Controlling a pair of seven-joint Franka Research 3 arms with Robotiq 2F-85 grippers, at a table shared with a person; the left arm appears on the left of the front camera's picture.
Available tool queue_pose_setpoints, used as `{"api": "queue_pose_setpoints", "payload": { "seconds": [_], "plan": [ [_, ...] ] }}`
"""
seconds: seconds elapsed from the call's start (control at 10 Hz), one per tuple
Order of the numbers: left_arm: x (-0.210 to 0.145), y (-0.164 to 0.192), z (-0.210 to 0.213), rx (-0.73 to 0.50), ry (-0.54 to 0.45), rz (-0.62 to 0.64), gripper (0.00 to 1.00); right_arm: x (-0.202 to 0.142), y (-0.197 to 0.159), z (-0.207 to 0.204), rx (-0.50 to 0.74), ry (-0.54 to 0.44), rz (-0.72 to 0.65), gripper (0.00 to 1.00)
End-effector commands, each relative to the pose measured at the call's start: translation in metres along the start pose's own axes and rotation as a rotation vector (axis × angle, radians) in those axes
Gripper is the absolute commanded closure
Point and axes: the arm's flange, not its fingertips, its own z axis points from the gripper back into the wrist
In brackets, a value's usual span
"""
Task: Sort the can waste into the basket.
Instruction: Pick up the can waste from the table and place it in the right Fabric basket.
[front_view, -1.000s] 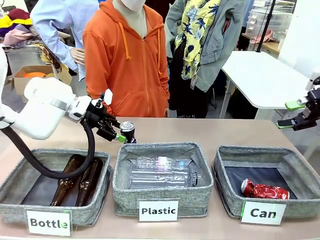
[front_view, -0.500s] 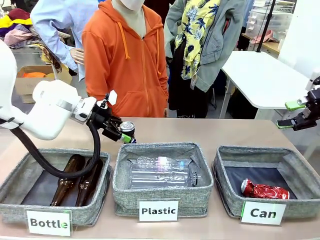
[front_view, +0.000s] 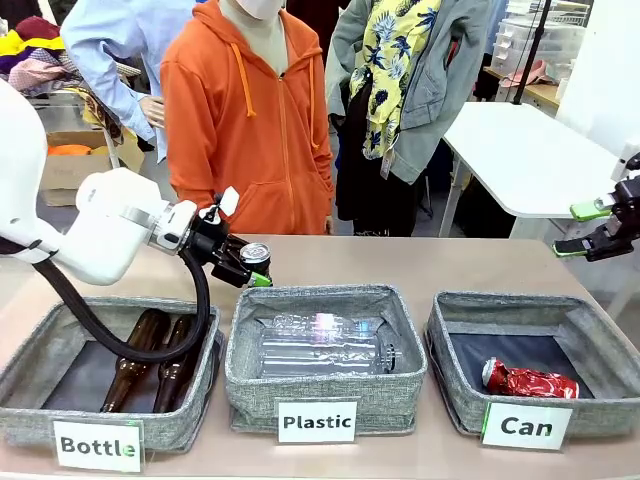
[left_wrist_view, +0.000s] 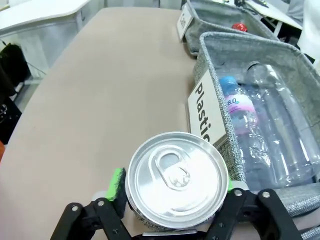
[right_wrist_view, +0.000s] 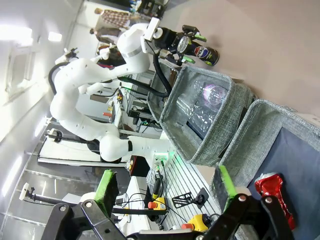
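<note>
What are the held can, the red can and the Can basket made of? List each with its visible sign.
Held can: metal, likely aluminium; brushed silver lid with pull tab.
Red can: thin glossy metal, apparently; crumpled, with bright highlights.
Can basket: grey woven fabric, matte; speckled weave, soft rolled rim, darker smooth floor.

"Bottle" on white label (front_view: 97, 446) of left grey basket (front_view: 30, 365). "Plastic" on label (front_view: 317, 422) of middle basket (front_view: 250, 385). "Can" on label (front_view: 526, 427) of right basket (front_view: 610, 360). "8.0" on blue-capped bottle's wrapper (left_wrist_view: 235, 104), left wrist view.
</note>
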Motion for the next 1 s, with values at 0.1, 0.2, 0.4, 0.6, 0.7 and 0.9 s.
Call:
{"api": "queue_pose_setpoints", "payload": {
  "seconds": [0.1, 0.2, 0.4, 0.6, 0.7, 0.9],
  "plan": [
    [0.001, 0.003, -0.001, -0.013, -0.045, -0.028, 1.0, 0.0, 0.001, 0.004, 0.003, 0.012, 0.017, 0.0],
    [0.0, 0.002, -0.001, -0.022, -0.052, -0.022, 1.0, 0.0, 0.001, 0.004, 0.003, 0.012, 0.017, 0.0],
    [0.002, 0.001, 0.001, -0.045, -0.063, 0.002, 0.95, 0.0, 0.001, 0.004, 0.003, 0.012, 0.017, 0.0],
    [0.017, -0.015, 0.027, 0.009, -0.097, -0.051, 1.0, 0.0, 0.001, 0.004, 0.003, 0.012, 0.017, 0.0],
    [0.03, -0.028, 0.053, 0.057, -0.118, -0.097, 1.0, 0.0, 0.001, 0.004, 0.003, 0.012, 0.017, 0.0],
    [0.061, -0.069, 0.116, 0.173, -0.097, -0.219, 1.0, 0.0, 0.001, 0.004, 0.003, 0.012, 0.017, 0.0]
  ]
}}
